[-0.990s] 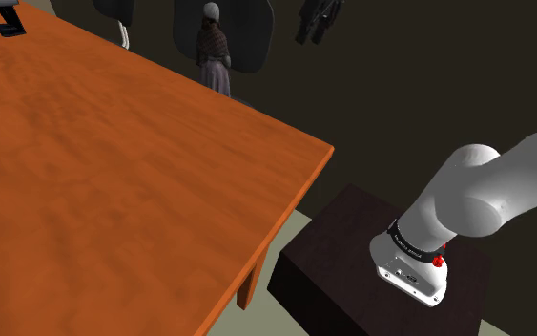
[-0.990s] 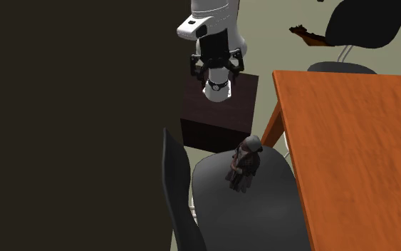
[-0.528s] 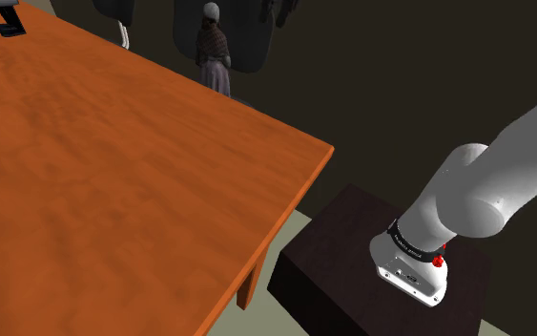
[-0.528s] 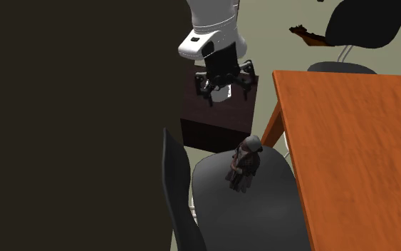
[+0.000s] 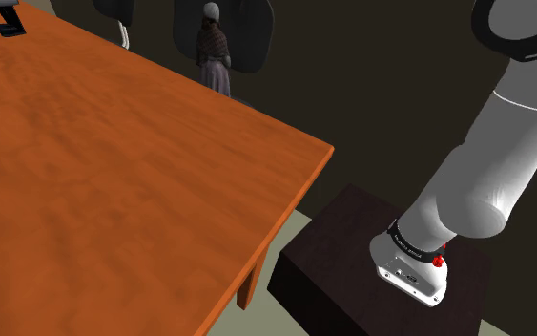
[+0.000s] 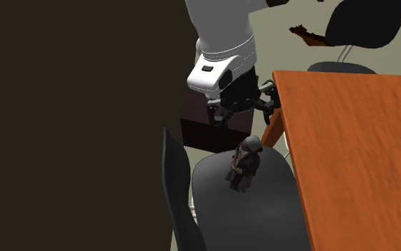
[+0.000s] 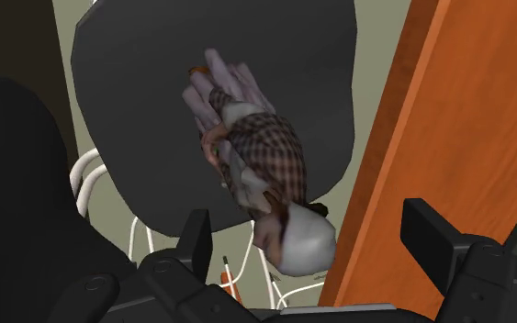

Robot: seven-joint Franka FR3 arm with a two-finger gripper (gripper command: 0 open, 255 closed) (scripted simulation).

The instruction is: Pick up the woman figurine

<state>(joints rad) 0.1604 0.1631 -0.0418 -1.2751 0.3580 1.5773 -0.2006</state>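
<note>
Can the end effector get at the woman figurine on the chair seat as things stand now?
Probably yes. The open end effector hangs above the woman figurine, which stands on the dark chair seat, with nothing between them. The orange table edge beside it is close.

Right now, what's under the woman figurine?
The woman figurine stands on a dark chair seat. In the wrist view, white chair legs and pale floor show below the seat. The patch of seat beneath her skirt is covered.
</note>
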